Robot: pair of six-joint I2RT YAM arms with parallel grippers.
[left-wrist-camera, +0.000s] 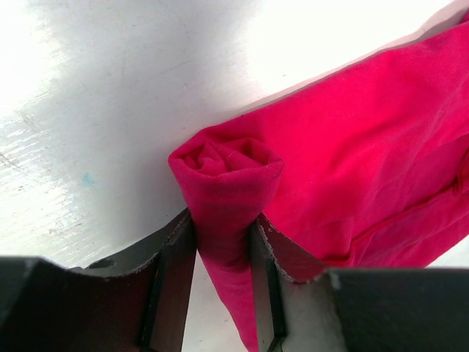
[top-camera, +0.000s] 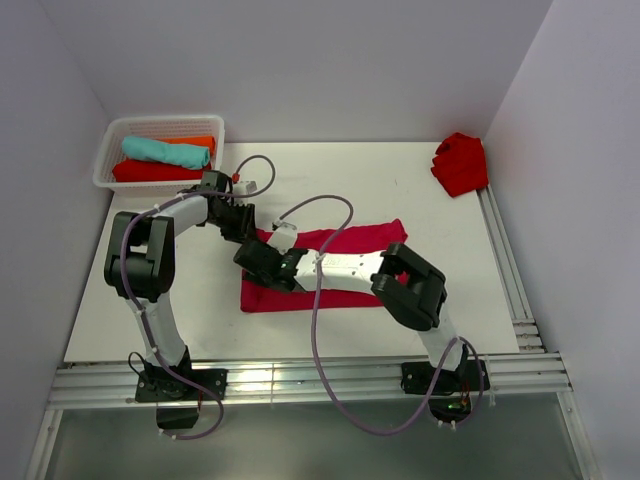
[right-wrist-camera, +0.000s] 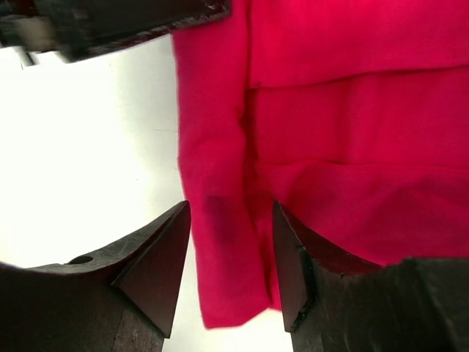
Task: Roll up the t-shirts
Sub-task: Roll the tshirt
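A pinkish-crimson t-shirt [top-camera: 345,268] lies folded into a long strip across the middle of the table. Its left end is rolled into a tight tube [left-wrist-camera: 226,172]. My left gripper [top-camera: 238,222] is shut on the far end of that roll, and its jaws [left-wrist-camera: 223,246] squeeze the cloth from both sides. My right gripper [top-camera: 268,264] sits over the near part of the same rolled edge [right-wrist-camera: 220,242]. Its fingers [right-wrist-camera: 231,257] are still open, one on each side of the roll. The neck label is hidden.
A white basket [top-camera: 112,150] at the back left holds a teal roll [top-camera: 165,151], an orange one [top-camera: 196,142] and a scarlet one [top-camera: 150,172]. A crumpled scarlet t-shirt [top-camera: 460,163] lies at the back right. Metal rails [top-camera: 508,270] run along the right and near edges.
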